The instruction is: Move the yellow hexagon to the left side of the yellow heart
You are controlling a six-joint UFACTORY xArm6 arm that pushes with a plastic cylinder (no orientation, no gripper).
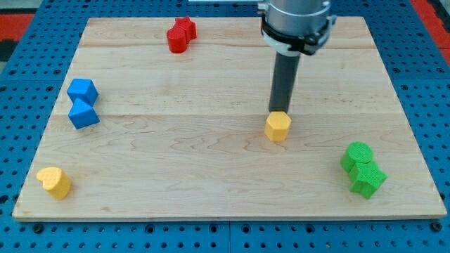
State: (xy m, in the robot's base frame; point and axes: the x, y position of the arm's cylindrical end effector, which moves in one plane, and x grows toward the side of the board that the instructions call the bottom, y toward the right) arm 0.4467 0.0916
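The yellow hexagon (278,126) lies right of the board's middle. The yellow heart (55,182) lies near the board's bottom-left corner, far to the hexagon's left and lower in the view. My tip (280,110) stands just above the hexagon in the view, at its top edge, touching or nearly touching it. The dark rod rises from there to the arm's head at the view's top.
Two blue blocks (83,103) sit together at the left edge, above the heart. A red block (180,34) lies near the top edge. Two green blocks (362,168) sit together at the lower right. The wooden board (211,176) rests on a blue pegboard.
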